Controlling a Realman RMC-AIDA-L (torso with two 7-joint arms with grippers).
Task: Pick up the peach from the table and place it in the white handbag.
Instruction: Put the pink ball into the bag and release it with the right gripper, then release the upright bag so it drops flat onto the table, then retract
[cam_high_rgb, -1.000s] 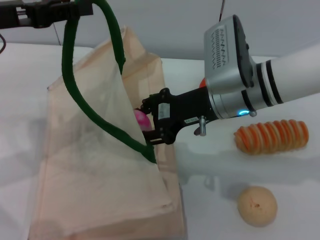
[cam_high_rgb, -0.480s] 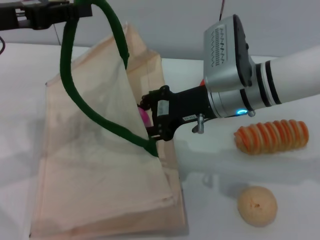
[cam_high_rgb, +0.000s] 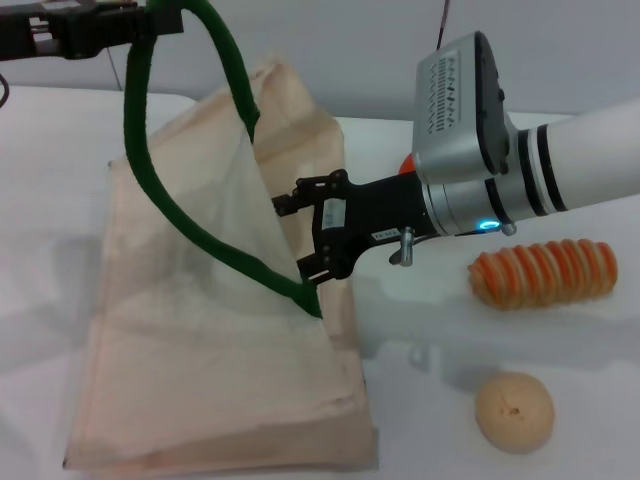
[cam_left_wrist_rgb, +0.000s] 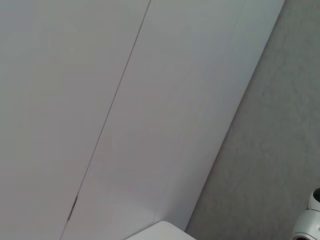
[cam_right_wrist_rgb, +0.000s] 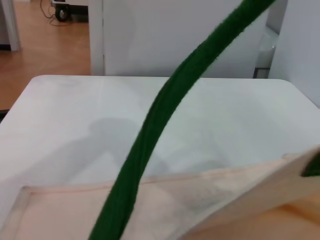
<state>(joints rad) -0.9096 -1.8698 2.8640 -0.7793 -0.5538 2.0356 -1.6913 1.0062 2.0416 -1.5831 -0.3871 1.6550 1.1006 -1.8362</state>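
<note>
2 end effectors: left (cam_high_rgb: 150, 20) pinching green handle (cam_high_rgb: 135, 150), right (cam_high_rgb: 300, 235) spread at white handbag (cam_high_rgb: 200, 380) mouth, no legible writing

White handbag (cam_high_rgb: 200, 330): thin matt cloth, creased, opaque beside right gripper (cam_high_rgb: 300, 235) fingers. Handle (cam_high_rgb: 150, 190): fuzzy green cord. Gripper: matt black plastic; wrist housing (cam_high_rgb: 465, 140) smooth silver. Table (cam_high_rgb: 560, 340): smooth matt white.

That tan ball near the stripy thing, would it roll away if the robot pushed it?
Probably. The tan ball looks round and sits alone on the flat table, with nothing beside it to stop it. Its dimpled skin might slow it slightly. It looks small, so likely light.
</note>
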